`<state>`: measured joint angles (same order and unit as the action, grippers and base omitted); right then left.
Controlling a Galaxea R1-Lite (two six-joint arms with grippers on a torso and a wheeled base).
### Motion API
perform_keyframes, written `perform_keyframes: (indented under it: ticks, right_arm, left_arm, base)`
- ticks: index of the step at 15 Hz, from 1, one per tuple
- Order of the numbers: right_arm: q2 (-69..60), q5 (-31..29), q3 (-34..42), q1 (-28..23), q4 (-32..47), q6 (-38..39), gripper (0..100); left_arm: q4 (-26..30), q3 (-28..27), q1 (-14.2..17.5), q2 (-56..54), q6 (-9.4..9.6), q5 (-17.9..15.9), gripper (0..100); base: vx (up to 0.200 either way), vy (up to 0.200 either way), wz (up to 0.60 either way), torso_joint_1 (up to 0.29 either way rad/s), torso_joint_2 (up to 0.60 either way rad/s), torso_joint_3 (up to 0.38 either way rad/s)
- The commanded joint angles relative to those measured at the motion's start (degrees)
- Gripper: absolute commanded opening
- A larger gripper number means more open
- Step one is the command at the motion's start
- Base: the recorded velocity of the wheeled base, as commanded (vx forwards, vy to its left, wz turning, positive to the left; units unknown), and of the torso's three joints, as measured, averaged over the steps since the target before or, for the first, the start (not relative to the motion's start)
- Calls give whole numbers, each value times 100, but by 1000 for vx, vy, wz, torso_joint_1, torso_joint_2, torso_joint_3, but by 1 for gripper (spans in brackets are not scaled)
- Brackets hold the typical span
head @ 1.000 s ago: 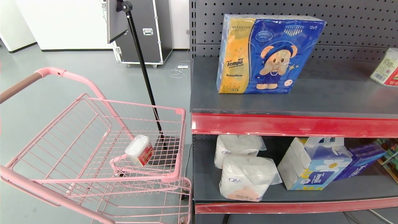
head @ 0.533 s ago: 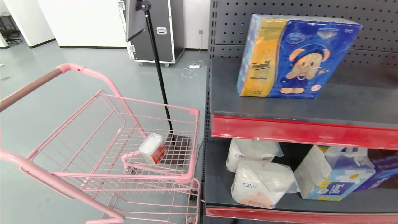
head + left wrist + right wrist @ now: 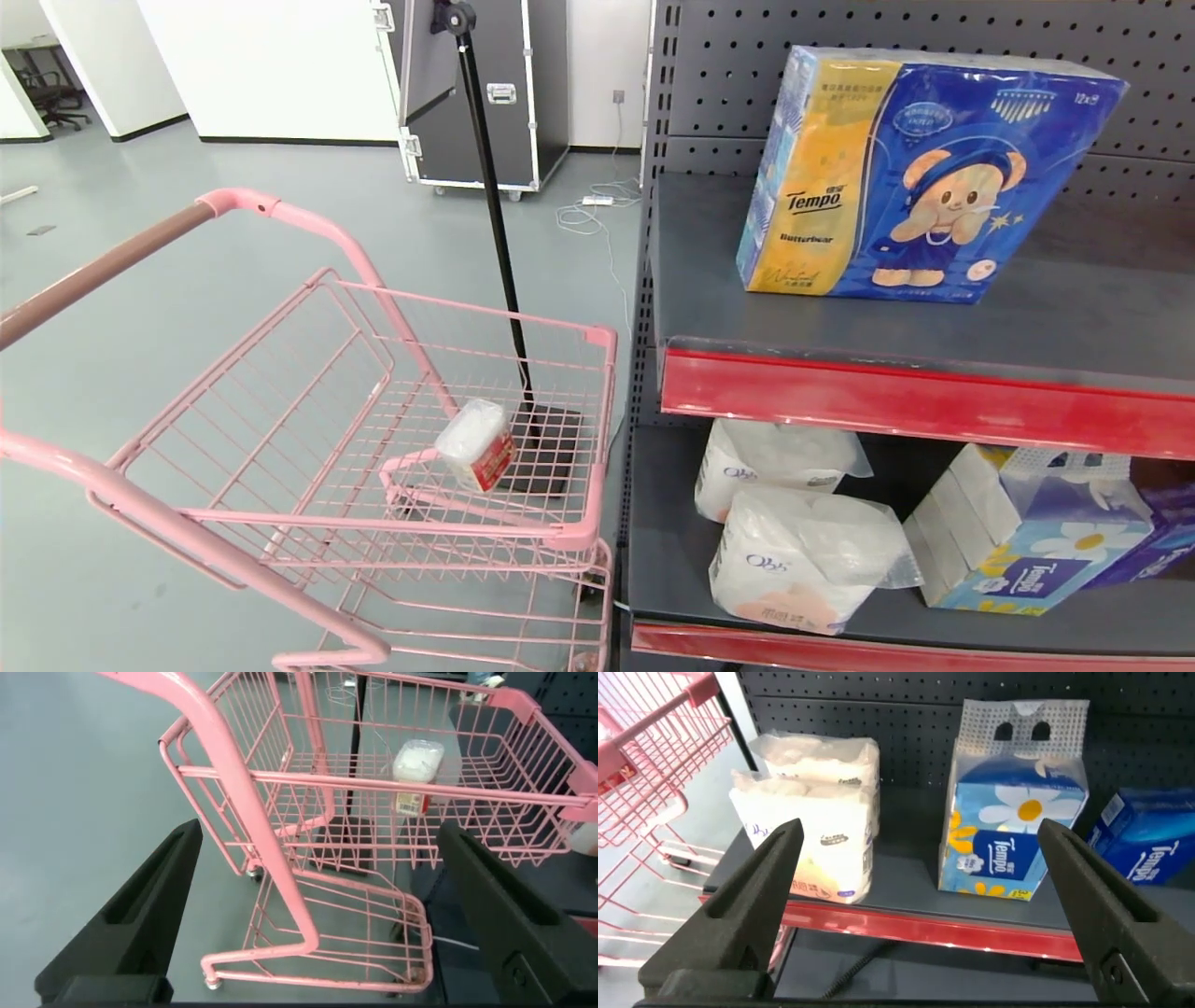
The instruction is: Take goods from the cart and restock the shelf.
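Note:
A small white pack with a red label [image 3: 478, 443] lies in the pink cart [image 3: 560, 537], near its front right corner. In the left wrist view my left gripper [image 3: 318, 915] is open and is held outside the cart, facing it, well short of the pack [image 3: 416, 765]. My right gripper [image 3: 920, 910] is open too and faces the lower shelf, in front of white roll packs [image 3: 817, 821] and a blue flower tissue pack [image 3: 1013, 831]. On the upper shelf board [image 3: 709, 299] stands a big blue and yellow tissue pack [image 3: 924, 173].
A black stand pole [image 3: 495, 215] rises just behind the cart, its base [image 3: 551, 448] by the shelf's left end. A black flight case [image 3: 485, 93] stands against the back wall. White roll packs [image 3: 803, 560] and a flower tissue pack [image 3: 1027, 541] fill the lower shelf.
The whole head picture has shifted to the right, so the camera has turned left. The cart, the pack and the shelf goods keep their places.

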<state>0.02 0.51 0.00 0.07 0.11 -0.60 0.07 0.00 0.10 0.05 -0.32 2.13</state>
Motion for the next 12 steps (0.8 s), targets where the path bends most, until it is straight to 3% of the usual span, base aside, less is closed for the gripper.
perform_keyframes:
  ticks: [1,5,8,12]
  right_arm:
    - [6,2,0,1,-2,-2,100]
    - [6,2,0,1,-2,-2,100]
    - [6,2,0,1,-2,-2,100]
    - [6,2,0,1,-2,7,100]
  left_arm:
    - [1,0,-1,4,-3,-2,100]
    - [1,0,-1,-5,-3,-11,100]
    - [1,0,-1,-5,-3,-2,100]
    - [-7,0,-1,-5,-3,-2,100]
  base:
    - [0,0,0,0,0,0]
    - [0,0,0,0,0,0]
    - [0,0,-600,1,5,2]
    - [0,0,0,0,0,0]
